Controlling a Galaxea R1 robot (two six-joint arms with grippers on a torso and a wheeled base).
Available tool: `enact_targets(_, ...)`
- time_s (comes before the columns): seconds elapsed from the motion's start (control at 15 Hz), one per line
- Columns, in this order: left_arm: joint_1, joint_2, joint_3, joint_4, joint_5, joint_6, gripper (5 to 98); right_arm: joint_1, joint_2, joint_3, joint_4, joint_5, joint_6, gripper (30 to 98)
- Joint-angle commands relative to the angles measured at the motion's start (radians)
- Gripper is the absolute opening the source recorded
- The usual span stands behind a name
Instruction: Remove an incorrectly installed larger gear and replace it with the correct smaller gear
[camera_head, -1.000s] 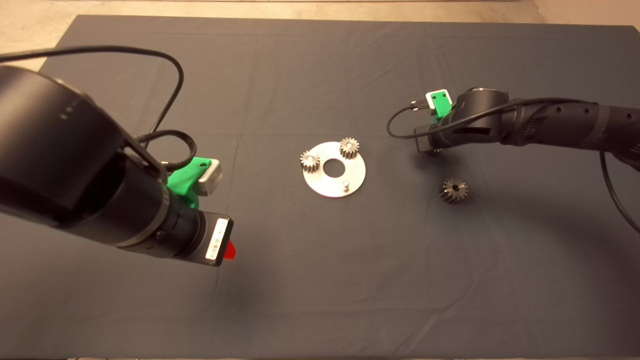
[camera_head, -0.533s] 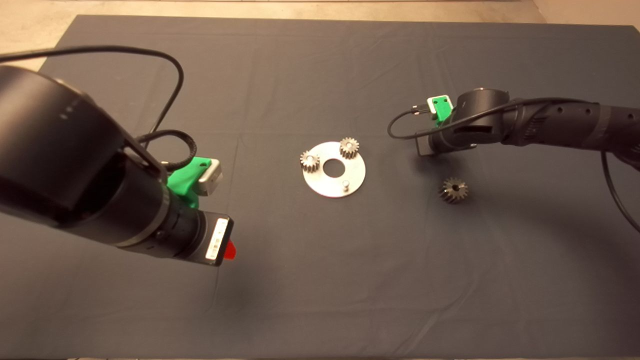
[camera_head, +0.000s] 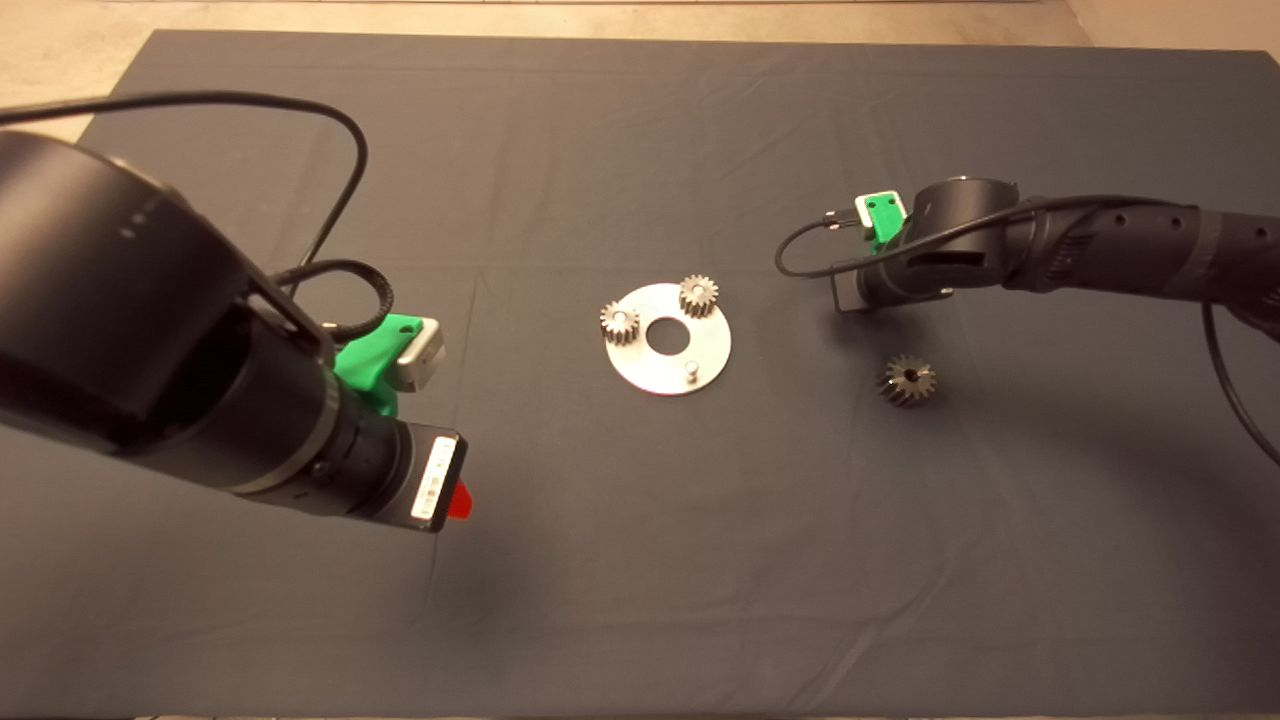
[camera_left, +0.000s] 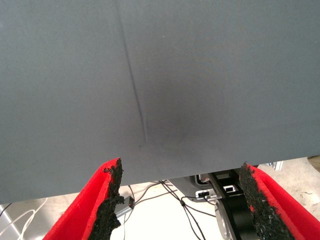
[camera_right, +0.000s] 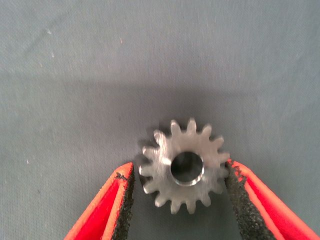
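The smaller gear lies flat on the mat between the fingers of my right gripper. One pad touches its teeth, and a thin gap shows at the other pad. In the head view my right arm's wrist hides this gear. The larger gear, dark with slanted teeth, lies on the mat near the wrist, closer to the front. The round steel plate carries two small gears and one bare peg. My left gripper hangs open over bare mat.
The left arm and its cable take up the mat's left side. In the left wrist view, the mat's edge, with cables and equipment beyond it, shows between the left fingers.
The right wrist has shifted slightly over the smaller gear, which showed beside it one second ago and is now covered in the head view. The left arm has not moved.
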Motion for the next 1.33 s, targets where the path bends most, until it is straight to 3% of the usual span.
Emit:
enact_targets(0.0,0.027,-0.002,-0.003,0.008,0.122,0.000,59.2,0.169,-0.031,-0.043,0.493,-0.131,-0.009,47.9)
enact_targets(0.13,0.035,-0.002,-0.003,0.008,0.122,0.000,59.2,0.222,-0.051,-0.065,0.541,-0.131,-0.030,47.9)
enact_targets(0.27,0.036,-0.002,-0.003,0.008,0.122,0.000,59.2,0.236,-0.059,-0.136,0.712,-0.131,-0.121,47.9)
enact_targets(0.33,0.036,0.000,-0.003,0.008,0.122,0.000,59.2,0.238,-0.056,-0.157,0.727,-0.131,-0.140,47.9)
enact_targets(0.47,0.035,0.000,-0.003,0.008,0.120,-0.002,59.2,0.256,-0.054,-0.183,0.727,-0.131,-0.155,47.9)
enact_targets(0.6,0.036,0.000,-0.001,0.008,0.117,-0.004,59.2,0.255,-0.047,-0.258,0.724,-0.131,-0.209,47.9)
enact_targets(0.8,0.036,0.005,-0.002,0.008,0.117,-0.004,59.2,0.247,-0.029,-0.347,0.659,-0.131,-0.264,47.9)
enact_targets(1.0,0.036,0.041,-0.003,0.009,0.119,-0.005,59.2,0.227,0.014,-0.388,0.602,-0.131,-0.269,47.9)
enact_targets(1.27,0.035,0.044,-0.011,0.011,0.119,-0.005,59.2,0.200,0.057,-0.393,0.561,-0.131,-0.262,47.9)
